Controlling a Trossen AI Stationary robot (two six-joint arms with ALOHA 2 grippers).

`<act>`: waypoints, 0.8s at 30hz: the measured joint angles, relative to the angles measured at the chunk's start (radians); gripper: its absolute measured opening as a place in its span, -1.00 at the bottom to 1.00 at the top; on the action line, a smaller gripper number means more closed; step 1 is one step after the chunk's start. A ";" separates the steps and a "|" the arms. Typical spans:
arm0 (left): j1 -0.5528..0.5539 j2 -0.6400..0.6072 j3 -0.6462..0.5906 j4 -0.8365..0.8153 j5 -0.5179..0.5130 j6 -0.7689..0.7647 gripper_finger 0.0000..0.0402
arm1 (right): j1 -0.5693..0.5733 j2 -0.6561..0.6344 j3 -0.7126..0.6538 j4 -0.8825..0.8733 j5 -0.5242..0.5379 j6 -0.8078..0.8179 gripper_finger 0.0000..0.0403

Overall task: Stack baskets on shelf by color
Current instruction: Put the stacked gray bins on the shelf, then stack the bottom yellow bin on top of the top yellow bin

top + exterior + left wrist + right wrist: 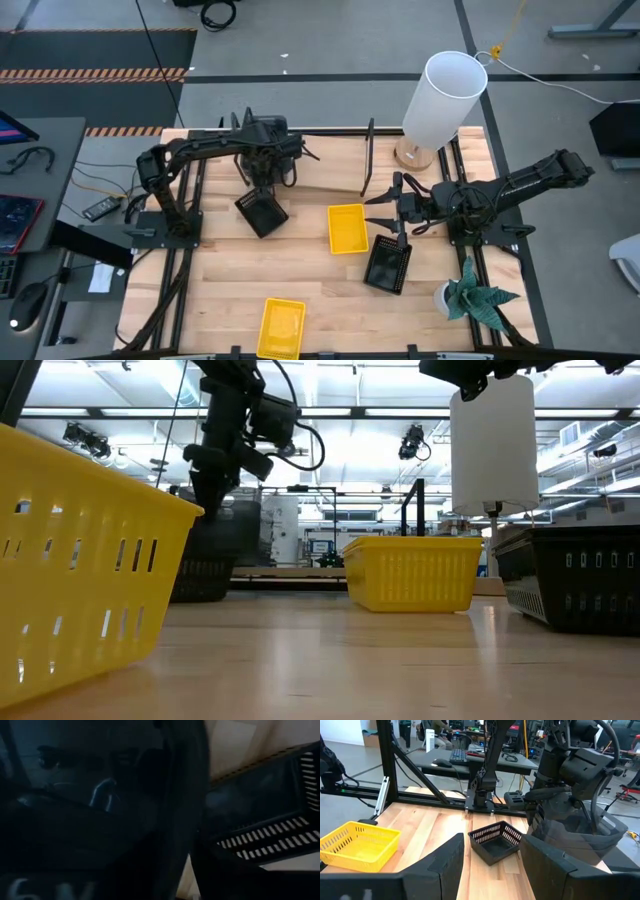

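Smoky grey basket [585,835] first: it is up off the wood at the far left of the table [230,280], at the left end of the shelf [367,160], with my left claw at it, part open and not closed on it. The left part of the left wrist view is dark basket wall, pressed in close. The shelf itself lies along the far side of the table, its black wire end loop standing up near the middle. Just on the near side of my left claw, the left black basket [262,213] sits on the wood, turned at an angle. Moving right, the middle yellow basket [347,228] rests flat at the centre of the table, just beside my right claw [378,212]. That claw points left, level with the yellow one, spread wide and holding nothing; through the gap in the right wrist view I see bare wood and the left black basket beyond. Just on the near side of that claw is the right black basket [388,267], tilted a little and apart from the yellow one. The near yellow basket [281,327] sits alone at the near edge, well apart from everything else. Out at the far right corner stands a white lamp [445,95], and a small potted plant [478,298] stands at the near right.
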 joint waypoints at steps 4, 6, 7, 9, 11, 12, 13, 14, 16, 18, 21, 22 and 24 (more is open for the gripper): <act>0.000 0.000 0.000 -0.013 -0.022 -0.031 -0.27 | 0.000 0.000 0.000 0.004 0.000 0.000 -0.01; -0.001 0.000 0.000 -0.017 -0.023 -0.044 -0.19 | 0.000 0.000 0.000 0.004 -0.001 0.000 -0.01; -0.002 -0.001 0.000 -0.019 -0.024 -0.051 -0.14 | 0.000 0.000 0.000 0.004 -0.004 0.000 -0.01; -0.007 -0.005 0.000 -0.023 -0.026 -0.060 -0.05 | 0.000 0.000 0.000 0.004 -0.015 -0.001 -0.01; -0.011 -0.010 0.010 -0.031 -0.027 -0.073 0.04 | 0.000 0.000 0.000 0.003 -0.026 -0.005 -0.01; -0.014 -0.016 0.019 -0.032 -0.028 -0.077 0.08 | 0.001 0.000 0.000 0.004 -0.026 -0.005 -0.01; -0.017 -0.023 0.031 -0.031 -0.029 -0.081 0.12 | 0.001 0.000 0.000 0.004 -0.026 -0.006 -0.01; -0.020 -0.032 0.044 -0.028 -0.032 -0.084 0.16 | 0.001 0.000 0.000 0.003 -0.026 -0.007 -0.01; -0.030 -0.048 0.074 -0.024 -0.050 -0.103 0.22 | 0.000 0.000 0.000 0.004 -0.026 -0.007 -0.01; -0.044 -0.066 0.103 -0.013 -0.085 -0.134 0.26 | 0.001 0.000 0.000 0.004 -0.027 -0.007 -0.01; -0.082 -0.121 0.117 0.051 -0.139 -0.175 0.27 | 0.000 0.000 0.000 0.004 -0.027 0.000 -0.01; -0.101 -0.144 0.113 0.087 -0.154 -0.184 0.26 | 0.000 0.000 0.000 0.004 -0.027 0.003 -0.01; -0.145 -0.200 0.094 0.172 -0.167 -0.188 0.24 | 0.001 0.000 0.000 0.003 -0.028 0.021 -0.01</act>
